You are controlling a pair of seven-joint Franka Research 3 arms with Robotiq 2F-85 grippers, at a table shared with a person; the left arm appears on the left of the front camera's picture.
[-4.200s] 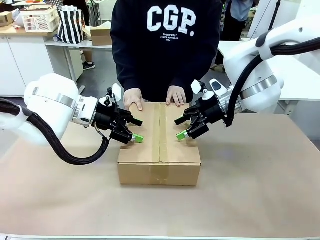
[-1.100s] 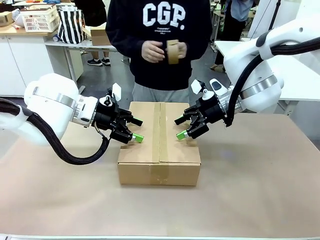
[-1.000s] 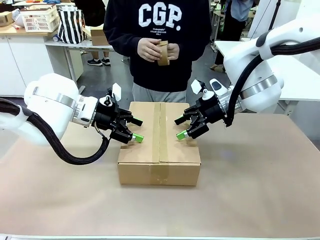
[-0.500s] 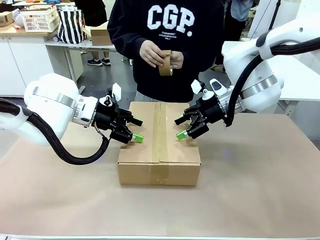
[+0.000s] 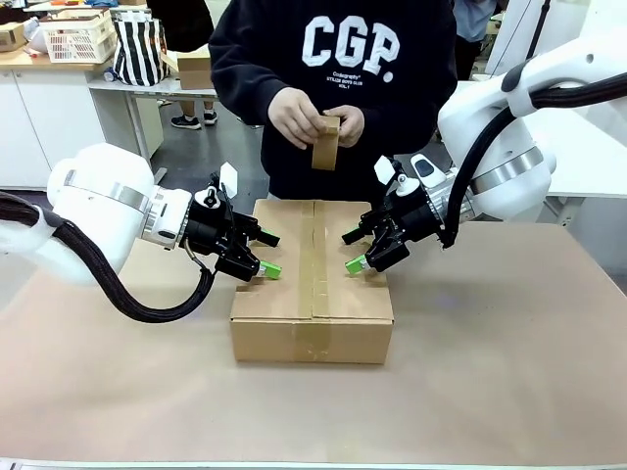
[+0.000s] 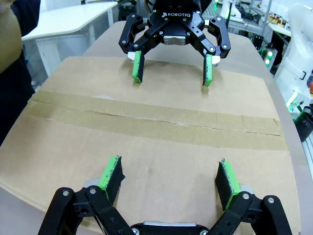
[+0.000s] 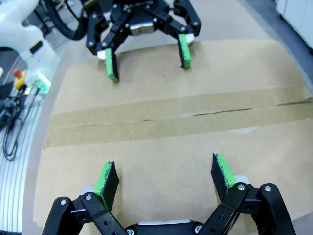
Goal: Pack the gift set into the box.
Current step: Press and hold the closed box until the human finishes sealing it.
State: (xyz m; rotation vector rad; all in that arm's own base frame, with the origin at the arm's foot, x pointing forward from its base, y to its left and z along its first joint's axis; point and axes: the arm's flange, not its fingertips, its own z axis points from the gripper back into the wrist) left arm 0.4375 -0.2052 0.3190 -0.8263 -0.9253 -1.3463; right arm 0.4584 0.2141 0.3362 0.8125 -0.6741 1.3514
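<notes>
**Closed box on table, both grippers spread over its top**

The box (image 5: 312, 284) sits on the brown-paper-covered table (image 5: 509, 362) between the two arms, its top flaps closed. A strip of brown tape (image 6: 156, 125) runs along the centre seam. The left gripper (image 5: 265, 253) is over the box's left flap with its fingers spread wide and nothing between them; the pads appear to rest on the cardboard, though contact cannot be confirmed. The right gripper (image 5: 355, 250) stands likewise over the right flap, fingers apart and empty. At the far side a person in a dark sweatshirt holds a roll of brown tape (image 5: 325, 144) in both hands above the box.
</notes>
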